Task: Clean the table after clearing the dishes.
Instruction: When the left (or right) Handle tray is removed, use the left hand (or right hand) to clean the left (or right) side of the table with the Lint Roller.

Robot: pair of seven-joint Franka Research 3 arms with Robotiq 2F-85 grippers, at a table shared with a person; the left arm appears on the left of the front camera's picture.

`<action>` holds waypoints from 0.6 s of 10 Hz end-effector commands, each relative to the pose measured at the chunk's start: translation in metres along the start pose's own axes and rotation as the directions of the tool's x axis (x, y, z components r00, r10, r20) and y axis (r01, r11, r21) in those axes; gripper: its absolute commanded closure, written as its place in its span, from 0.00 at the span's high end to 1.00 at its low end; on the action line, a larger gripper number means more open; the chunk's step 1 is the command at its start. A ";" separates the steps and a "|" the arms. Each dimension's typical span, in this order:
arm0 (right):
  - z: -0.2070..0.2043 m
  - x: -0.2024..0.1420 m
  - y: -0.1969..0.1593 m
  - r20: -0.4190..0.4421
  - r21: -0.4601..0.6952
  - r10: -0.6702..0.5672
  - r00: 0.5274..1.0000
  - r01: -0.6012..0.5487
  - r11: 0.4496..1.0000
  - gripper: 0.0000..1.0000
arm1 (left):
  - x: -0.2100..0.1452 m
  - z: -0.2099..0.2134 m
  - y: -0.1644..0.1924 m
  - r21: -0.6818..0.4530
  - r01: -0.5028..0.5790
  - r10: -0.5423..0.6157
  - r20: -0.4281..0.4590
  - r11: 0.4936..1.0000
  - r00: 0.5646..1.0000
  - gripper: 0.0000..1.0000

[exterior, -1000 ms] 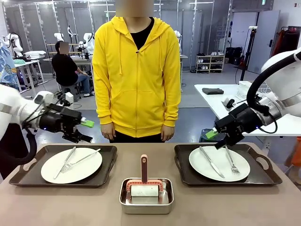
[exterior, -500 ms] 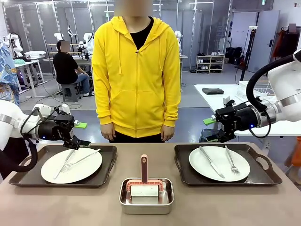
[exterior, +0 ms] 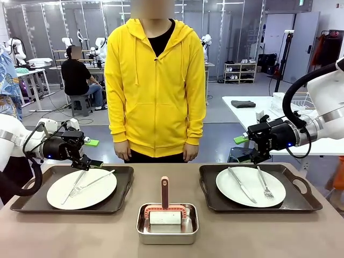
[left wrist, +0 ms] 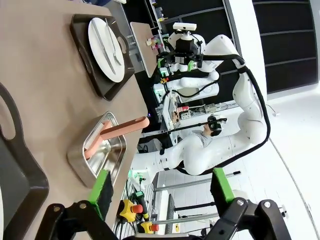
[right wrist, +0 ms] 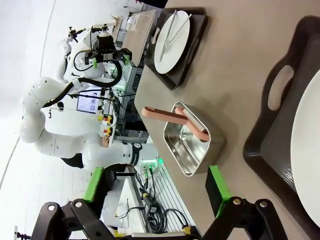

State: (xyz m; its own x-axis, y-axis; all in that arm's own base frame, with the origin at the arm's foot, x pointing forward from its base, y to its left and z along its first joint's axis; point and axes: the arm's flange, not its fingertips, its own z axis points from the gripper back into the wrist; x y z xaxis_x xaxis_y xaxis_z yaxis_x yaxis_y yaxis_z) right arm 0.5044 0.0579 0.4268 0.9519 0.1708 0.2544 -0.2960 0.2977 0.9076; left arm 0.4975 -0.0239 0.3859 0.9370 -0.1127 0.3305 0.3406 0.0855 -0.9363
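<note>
The matte taupe-brown bench (exterior: 64, 231) runs across the foreground, and the dishes sit on it toward its far edge. The left tray (exterior: 124, 180), dark brown and rectangular with cut-out handles, carries the left plate (exterior: 99, 194), round and white, with a silver knife (exterior: 75, 184) and a silver fork (exterior: 94, 181) lying slantwise on it. The right tray (exterior: 301, 201), of the same make, holds the right plate (exterior: 277, 191), with a second silver knife (exterior: 242, 185) and a second silver fork (exterior: 263, 183) side by side on it.

Between the trays, nearer the robot, stands a small rectangular steel pan (exterior: 142, 226). In it lies a scrubber with a salmon-pink handle (exterior: 164, 191), the handle sticking up out of the pan.

The left claw (exterior: 92, 153) hangs over the far edge of the left tray. Its green-padded fingers (left wrist: 102, 185) stand wide apart and hold nothing. The right claw (exterior: 242, 149) hangs above the far edge of the right tray, also spread wide and empty, as its fingers (right wrist: 216, 182) show.

A person in a yellow hooded zip jacket (exterior: 156, 80) stands at the far side of the bench, arms down.
</note>
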 end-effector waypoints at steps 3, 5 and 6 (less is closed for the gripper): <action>0.018 -0.003 -0.003 0.007 0.010 -0.005 1.000 0.005 1.000 1.00 | 0.013 0.042 -0.019 -0.134 0.069 -0.081 -0.087 0.989 0.993 1.00; 0.070 -0.013 -0.017 0.070 0.135 -0.057 0.996 0.047 0.990 1.00 | 0.007 0.090 -0.034 -0.137 0.063 -0.078 -0.105 0.989 0.991 1.00; 0.107 -0.025 -0.027 0.121 0.197 -0.073 0.990 0.048 0.979 1.00 | -0.003 0.128 -0.030 -0.133 0.005 -0.021 -0.123 0.991 0.992 1.00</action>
State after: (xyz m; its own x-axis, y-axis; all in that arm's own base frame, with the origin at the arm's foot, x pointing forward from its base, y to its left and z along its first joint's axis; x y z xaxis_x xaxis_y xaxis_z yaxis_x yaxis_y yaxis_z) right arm 0.4940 -0.0255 0.4314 0.9722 0.0816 0.2195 -0.2318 0.2012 0.9517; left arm 0.4883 0.0681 0.4324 0.9030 -0.2054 0.3773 0.3776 -0.0396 -0.9251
